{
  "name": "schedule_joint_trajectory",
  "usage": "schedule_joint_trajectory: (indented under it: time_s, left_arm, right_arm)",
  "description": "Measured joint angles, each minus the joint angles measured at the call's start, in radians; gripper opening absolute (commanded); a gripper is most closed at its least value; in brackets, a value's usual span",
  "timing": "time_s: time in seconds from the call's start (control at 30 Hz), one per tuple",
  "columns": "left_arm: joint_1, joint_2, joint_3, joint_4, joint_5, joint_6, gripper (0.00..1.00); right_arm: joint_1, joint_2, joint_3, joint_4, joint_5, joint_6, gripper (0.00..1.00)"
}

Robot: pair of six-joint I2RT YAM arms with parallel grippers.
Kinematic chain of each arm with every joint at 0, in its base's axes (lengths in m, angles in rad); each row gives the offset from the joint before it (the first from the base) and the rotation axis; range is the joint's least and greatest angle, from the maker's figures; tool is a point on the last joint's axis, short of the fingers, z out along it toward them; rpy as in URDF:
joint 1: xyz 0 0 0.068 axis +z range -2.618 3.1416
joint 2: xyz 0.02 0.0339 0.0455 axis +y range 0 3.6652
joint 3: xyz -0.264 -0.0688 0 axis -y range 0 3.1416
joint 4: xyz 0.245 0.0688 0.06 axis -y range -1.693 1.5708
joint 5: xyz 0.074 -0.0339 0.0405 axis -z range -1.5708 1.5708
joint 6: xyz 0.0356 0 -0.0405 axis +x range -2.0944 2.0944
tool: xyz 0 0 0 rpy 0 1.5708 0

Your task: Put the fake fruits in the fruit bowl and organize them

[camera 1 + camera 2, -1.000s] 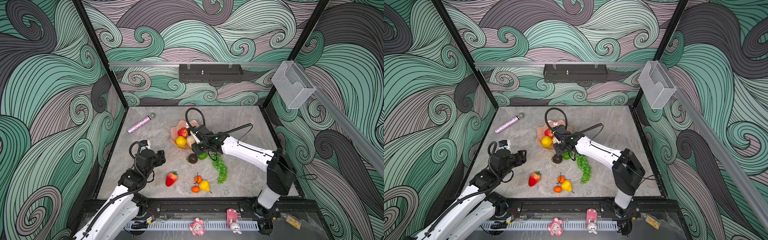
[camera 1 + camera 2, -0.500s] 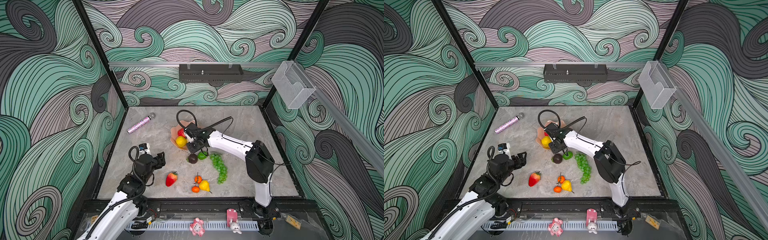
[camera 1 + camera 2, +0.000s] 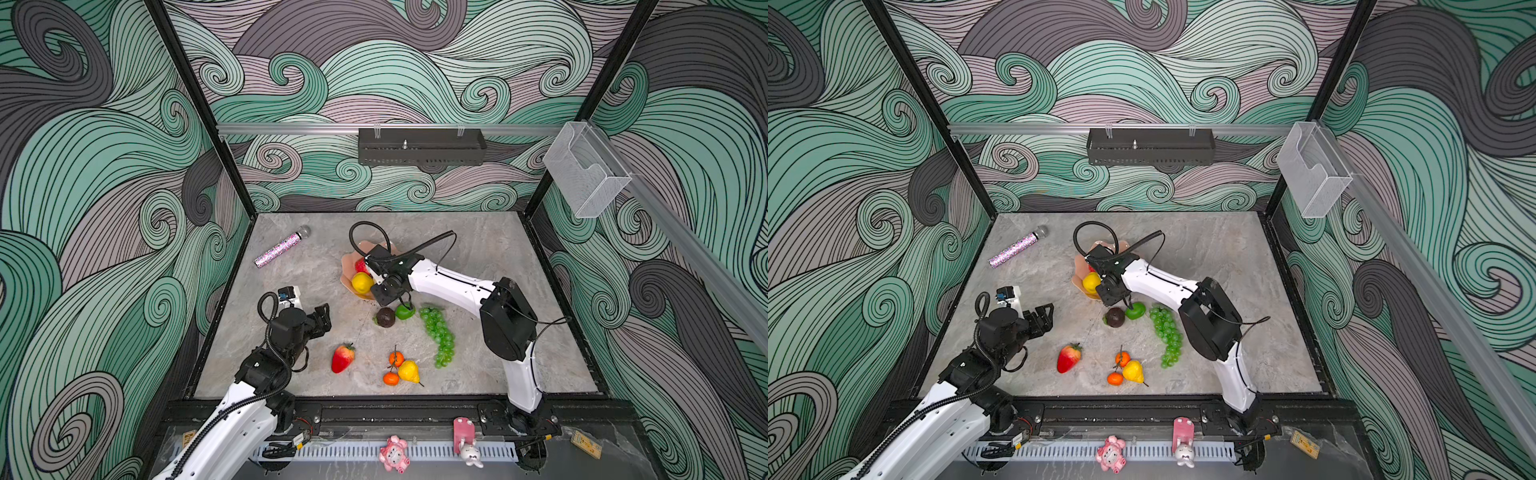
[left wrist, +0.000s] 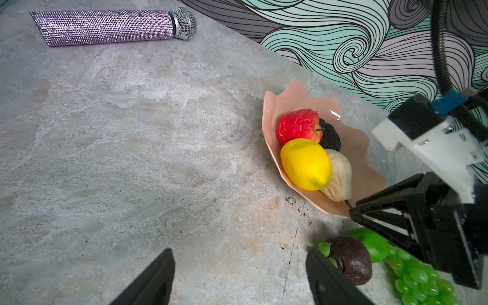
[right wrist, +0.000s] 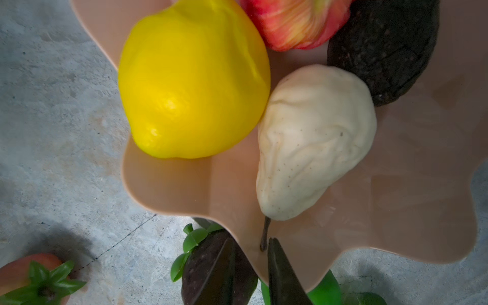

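Here, the right arm folds down over the fruit bowl (image 4: 352, 144)

Elbow bent high, the right arm reaches low to the bowl. The right tool (image 5: 250, 239) straddles the bowl's rim beside the cream pear (image 5: 311, 142), jaws almost together; whether they grip anything cannot be told. The left tool (image 3: 322, 318) hovers wide open and empty, well apart from the bowl. Grapes (image 3: 438, 336) and strawberry (image 3: 343, 357) lie outside it.

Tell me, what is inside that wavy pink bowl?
A red apple, a lemon, a cream pear and a dark avocado. In both top views the right arm covers most of the bowl.
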State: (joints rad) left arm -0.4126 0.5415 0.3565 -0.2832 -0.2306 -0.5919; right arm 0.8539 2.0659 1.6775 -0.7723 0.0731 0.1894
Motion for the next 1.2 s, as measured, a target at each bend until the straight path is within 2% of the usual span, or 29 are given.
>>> schedule_joint_trajectory:
  time_s: [0.73, 1.2]
  left_arm:
    - [0.000, 0.000, 0.000, 0.008, 0.000, 0.000, 0.81]
    - [0.000, 0.000, 0.000, 0.008, 0.000, 0.000, 0.81]
  right_arm:
    - [-0.017, 0.048, 0.040, -0.021, 0.034, -0.012, 0.16]
    - [-0.017, 0.053, 0.044, -0.025, 0.048, -0.026, 0.02]
